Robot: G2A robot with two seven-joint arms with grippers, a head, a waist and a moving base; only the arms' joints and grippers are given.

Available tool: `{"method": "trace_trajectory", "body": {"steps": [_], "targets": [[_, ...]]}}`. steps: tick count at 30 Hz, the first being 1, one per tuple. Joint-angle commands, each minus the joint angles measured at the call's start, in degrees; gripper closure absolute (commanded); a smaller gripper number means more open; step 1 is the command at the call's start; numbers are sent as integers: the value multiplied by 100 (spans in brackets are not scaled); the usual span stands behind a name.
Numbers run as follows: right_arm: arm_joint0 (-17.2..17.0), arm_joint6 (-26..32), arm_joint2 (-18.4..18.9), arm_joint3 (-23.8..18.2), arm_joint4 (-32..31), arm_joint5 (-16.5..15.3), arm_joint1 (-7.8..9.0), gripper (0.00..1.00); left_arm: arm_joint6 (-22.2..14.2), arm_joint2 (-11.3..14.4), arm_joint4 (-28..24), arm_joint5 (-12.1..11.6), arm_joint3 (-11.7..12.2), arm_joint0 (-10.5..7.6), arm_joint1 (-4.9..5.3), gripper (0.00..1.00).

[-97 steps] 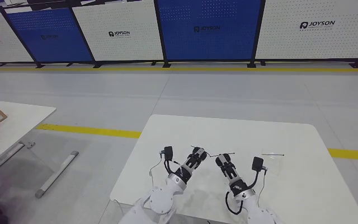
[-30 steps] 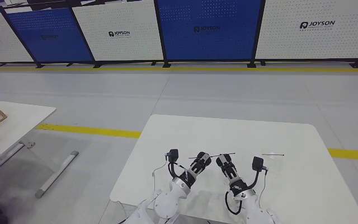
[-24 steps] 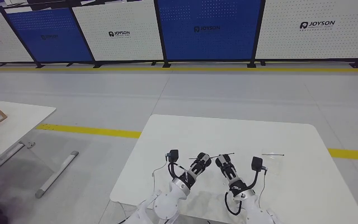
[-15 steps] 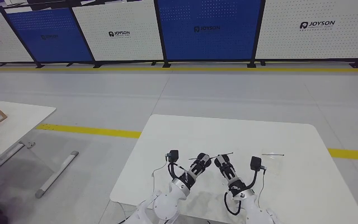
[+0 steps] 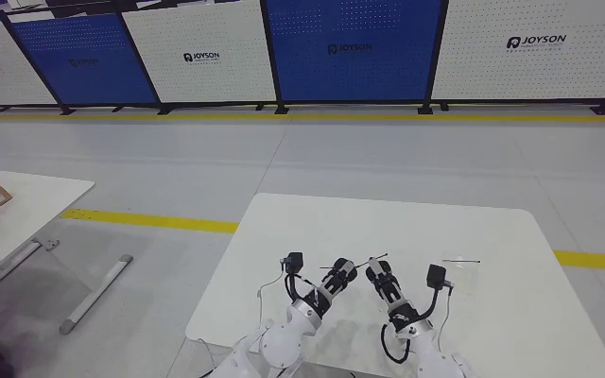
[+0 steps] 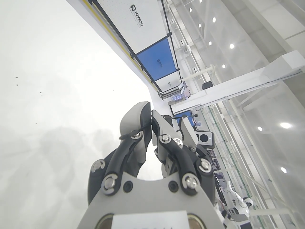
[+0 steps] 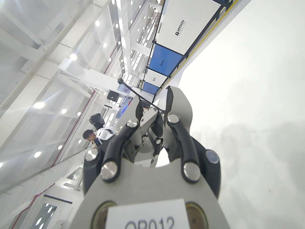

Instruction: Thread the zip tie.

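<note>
**Fig. – Threading stage.** Both hands sit just above the desk [image 5: 406,222], tips facing each other.

**L hand** [image 6: 151,120]: fingers pressed together, clamped on the zip tie [image 7: 134,92] partway along its strap. A thin black strand leaves the pinch line over one finger's outer face. You prob. grip mid-strap so the strap stays stiff and level, w/ a free length projecting toward the R hand.

**R hand** [image 7: 153,96]: fingers apart, nothing clamped. The strap passes through the gap btwn them, and its thickened end (prob. the head) sticks out beyond the fingertips, tilted upward. Whether the strap touches either finger cannot be told. The L hand's tips sit just in front of this open gap, close enough, it seems, for a re-grip near the head.

**Judgement:** already threaded, as the R hand's tie is joined end to end with the L hand's and stays up though the R fingers are open.

**Risk:** the thin strap may twist or slip.

**Also:** a third tie [image 5: 460,261] lies flat on the desk, on the R hand's outer side, well apart from both hands.
</note>
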Motion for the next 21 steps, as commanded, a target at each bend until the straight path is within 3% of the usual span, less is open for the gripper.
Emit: {"method": "trace_trajectory", "body": {"steps": [1, 10, 21], "targets": [[-7, -5, 3, -11, -8, 1, -1, 78, -2, -3, 10, -9, -1, 3, 0, 100], [20, -17, -11, -17, -58, 93, -16, 73, -23, 0, 110, -30, 25, 19, 1, 100], [25, -102, -72, -80, -254, 199, -35, 75, 12, 14, 250, 1, 28, 28, -4, 100]]}}
